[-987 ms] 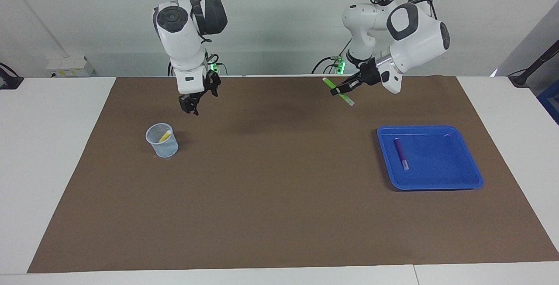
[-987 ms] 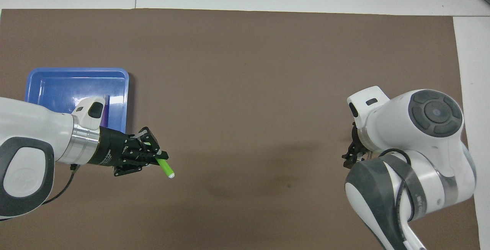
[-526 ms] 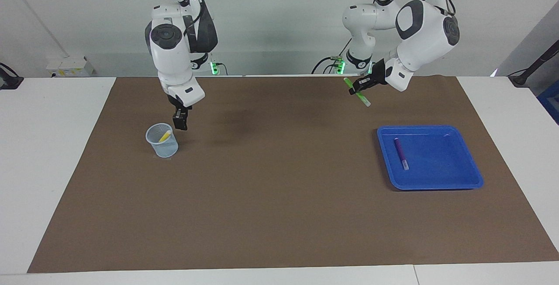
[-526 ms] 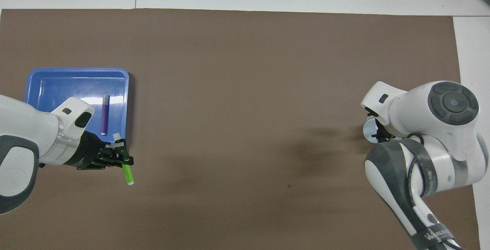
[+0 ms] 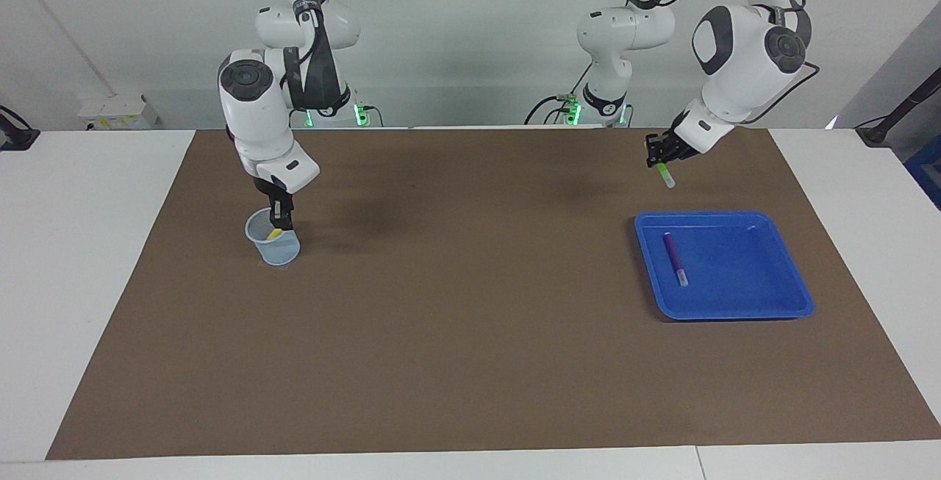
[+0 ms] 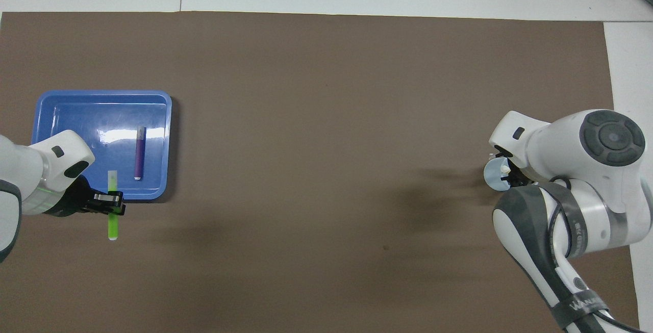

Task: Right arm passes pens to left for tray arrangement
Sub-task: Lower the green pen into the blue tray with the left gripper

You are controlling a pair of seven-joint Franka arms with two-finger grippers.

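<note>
At the mesh cup (image 5: 273, 238) our right gripper (image 5: 280, 220) should seat squarely on the yellow pen (image 5: 276, 233); its grip we cannot tell. Our left gripper (image 5: 660, 157), clamping the green pen (image 5: 666, 175), should lower it flat into the blue tray (image 5: 798, 296) beside the purple pen (image 5: 675, 258).

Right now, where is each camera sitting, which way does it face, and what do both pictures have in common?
Facing view: high across the table, looking at the robots; both arms are cut off at the top, left gripper holding the green pen, right gripper down at the mesh cup.
Overhead view: above the robots' end, looking steeply down; only forearms and grippers enter from the left and lower right.
Shared: blue tray, purple pen, green pen, cup, brown mat, turned half around.
</note>
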